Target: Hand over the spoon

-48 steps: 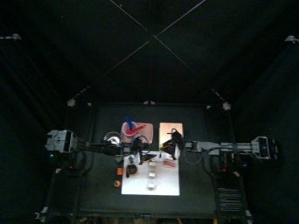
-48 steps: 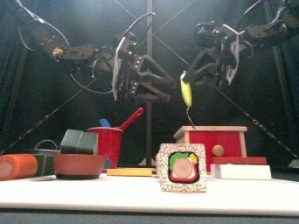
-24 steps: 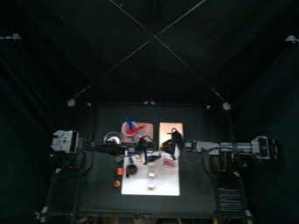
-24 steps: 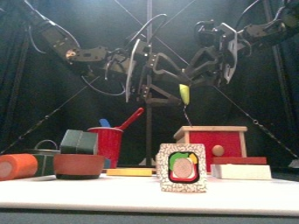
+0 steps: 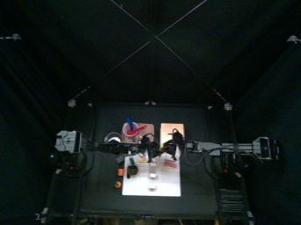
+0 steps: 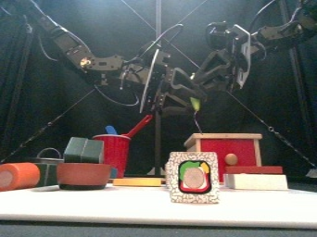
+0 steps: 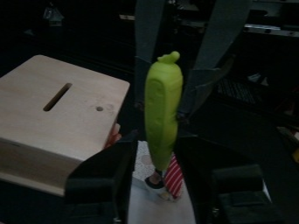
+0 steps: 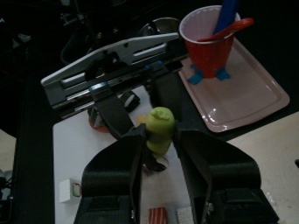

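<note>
- While the handover is under way, the yellow-green spoon [image 6: 196,101] hangs in the air above the middle of the table [image 6: 148,205], roughly upright, its broad end showing toward both wrist cameras.
- Right gripper [image 8: 158,144]: jaws clamped on the spoon's upper part.
- Left gripper [image 7: 163,171]: jaws apart, one on each side of the spoon; in the left wrist view they flank it without clearly touching.
- Handling, as judged: a light, stiff plastic piece with a smooth and likely slippery surface; best taken on the bare length clear of the right jaws, squarely across the handle.
- Room: open air around both grippers at this height; below stand a wooden-topped red box [image 6: 224,148], a red cup [image 6: 114,151] on a tray toward the far edge, and a small toy sushi block near the front edge, so lateral moves should stay high.
</note>
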Action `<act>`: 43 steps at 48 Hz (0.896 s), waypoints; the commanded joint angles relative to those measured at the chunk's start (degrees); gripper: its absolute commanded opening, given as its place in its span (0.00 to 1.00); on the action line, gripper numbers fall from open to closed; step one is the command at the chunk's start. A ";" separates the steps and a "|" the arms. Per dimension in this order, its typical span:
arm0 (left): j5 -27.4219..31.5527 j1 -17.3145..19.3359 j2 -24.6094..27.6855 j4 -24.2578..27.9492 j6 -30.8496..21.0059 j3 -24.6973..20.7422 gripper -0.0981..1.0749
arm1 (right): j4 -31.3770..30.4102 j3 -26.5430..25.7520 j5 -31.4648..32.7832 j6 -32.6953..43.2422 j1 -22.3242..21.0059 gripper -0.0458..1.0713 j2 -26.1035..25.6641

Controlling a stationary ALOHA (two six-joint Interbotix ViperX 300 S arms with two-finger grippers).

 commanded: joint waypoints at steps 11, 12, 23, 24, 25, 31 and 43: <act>-0.53 0.35 -1.93 -0.18 0.09 0.18 0.49 | 0.35 -2.72 -0.62 0.00 0.88 0.63 -0.53; -0.53 0.35 -2.02 -0.18 0.09 0.35 0.49 | 0.26 -2.64 -0.70 0.00 1.05 0.63 -0.53; -0.53 0.26 -4.04 -0.09 0.09 2.72 0.49 | -0.97 -1.76 -0.44 -0.35 2.81 0.78 -1.58; -0.53 0.26 -4.22 -0.18 0.09 2.90 0.49 | -1.23 -1.67 -0.35 -0.26 2.99 0.79 -1.67; -0.53 0.26 -4.48 -0.18 0.09 3.25 0.49 | -1.67 -1.41 -0.35 -0.09 3.16 0.82 -1.76; -0.62 0.26 -5.27 0.09 0.18 4.66 0.49 | -2.55 -0.88 -0.26 0.00 3.87 0.89 -2.20; -0.53 0.53 -9.93 2.02 0.26 10.20 0.49 | -2.55 1.67 0.53 0.00 5.45 0.90 -3.34</act>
